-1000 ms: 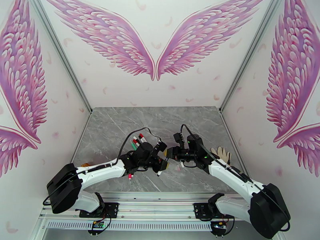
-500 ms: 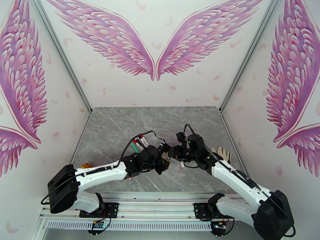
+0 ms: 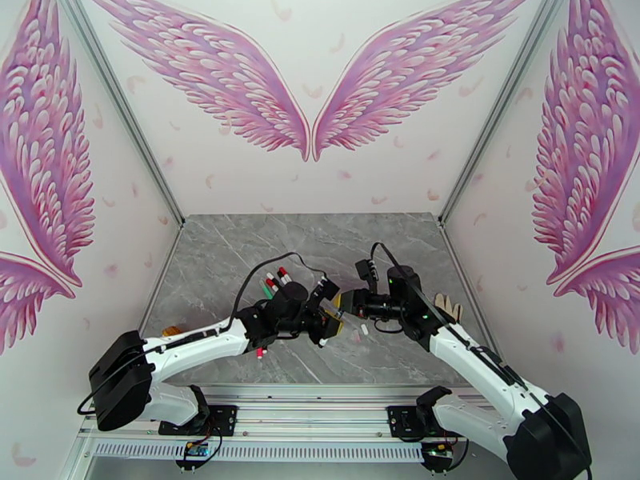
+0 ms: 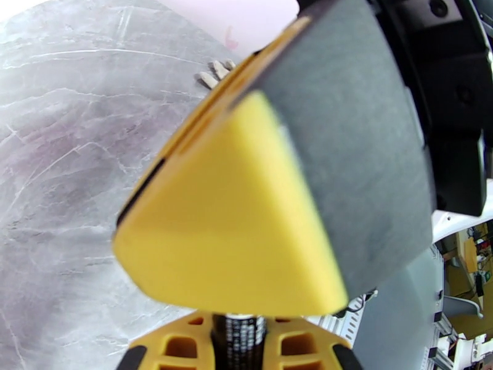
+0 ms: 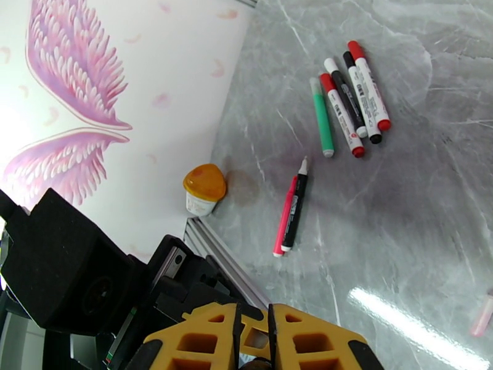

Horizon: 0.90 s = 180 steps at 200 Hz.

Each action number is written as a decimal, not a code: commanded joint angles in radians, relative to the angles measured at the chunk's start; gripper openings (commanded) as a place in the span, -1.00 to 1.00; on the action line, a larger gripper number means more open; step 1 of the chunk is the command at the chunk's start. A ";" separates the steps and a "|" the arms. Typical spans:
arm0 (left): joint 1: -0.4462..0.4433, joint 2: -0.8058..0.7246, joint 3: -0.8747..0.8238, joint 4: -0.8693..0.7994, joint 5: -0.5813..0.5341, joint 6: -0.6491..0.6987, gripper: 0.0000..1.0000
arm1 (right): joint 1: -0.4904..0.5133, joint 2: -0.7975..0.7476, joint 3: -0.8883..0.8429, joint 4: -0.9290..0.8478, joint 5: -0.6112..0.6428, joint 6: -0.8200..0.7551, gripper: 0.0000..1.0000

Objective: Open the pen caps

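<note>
Item, mid-table: my left gripper (image 3: 328,314), jaws clamped on a black printed pen (image 4: 239,337), offers it end-on to the right gripper (image 3: 347,302). That one's jaws are together; what they pinch I cannot make out, presumably the cap, ready for a straight pull apart. Item, loose pens (image 5: 348,97): one cluster plus a pair (image 5: 289,211), lying on the table (image 3: 240,250) leftward, only the cluster still waiting for its turn.

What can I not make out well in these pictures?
- Top view: where the left gripper and right gripper meet, they hide whatever is between them.
- Left wrist view: the held pen shows a short printed piece; the right gripper's finger covers the rest.
- Right wrist view: a pink thing is blurred and cut by the right edge.
</note>
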 commanded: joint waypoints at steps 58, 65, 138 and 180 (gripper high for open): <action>-0.160 -0.002 0.035 -0.286 -0.389 0.072 -0.85 | -0.079 -0.034 0.102 -0.133 0.215 0.022 -0.84; -0.171 -0.002 0.039 -0.297 -0.416 0.076 -0.86 | -0.085 -0.037 0.108 -0.142 0.220 0.026 -0.85; -0.067 -0.148 -0.091 -0.102 -0.146 -0.003 -0.87 | -0.115 -0.036 0.118 -0.170 0.175 -0.040 -0.84; 0.002 -0.210 -0.142 -0.066 -0.138 -0.070 -0.80 | -0.122 -0.025 0.168 -0.395 0.238 -0.229 -0.81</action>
